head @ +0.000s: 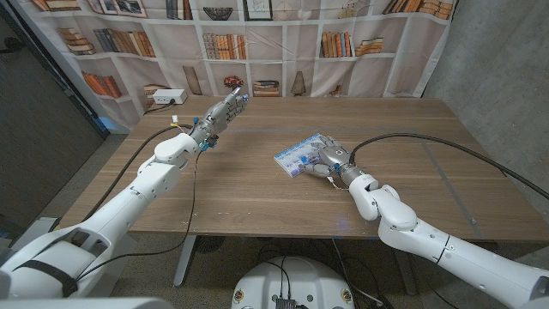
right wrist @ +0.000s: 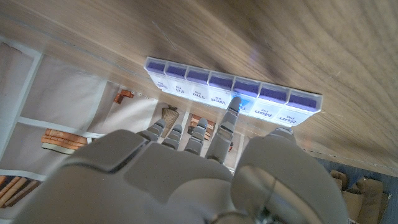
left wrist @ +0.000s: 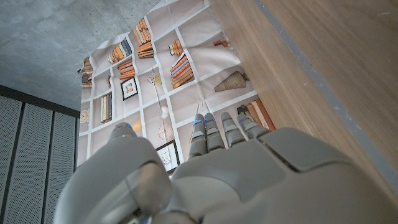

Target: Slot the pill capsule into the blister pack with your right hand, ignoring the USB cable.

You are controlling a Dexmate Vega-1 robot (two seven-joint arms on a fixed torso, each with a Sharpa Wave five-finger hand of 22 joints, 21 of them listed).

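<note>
Wide bare table (head: 257,193) between my two arms, easy passage there; my right hand (head: 328,163) sits over the pill box (head: 302,153) mid-table, one finger (right wrist: 232,107) on its lids; left hand (head: 219,114) raised far left; black cable (head: 446,146) loops right.

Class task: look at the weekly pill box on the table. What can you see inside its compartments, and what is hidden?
The pill box has a row of day-labelled compartments with closed lids. The right hand reaches one finger to a middle lid. The contents are covered; no capsule shows.
</note>
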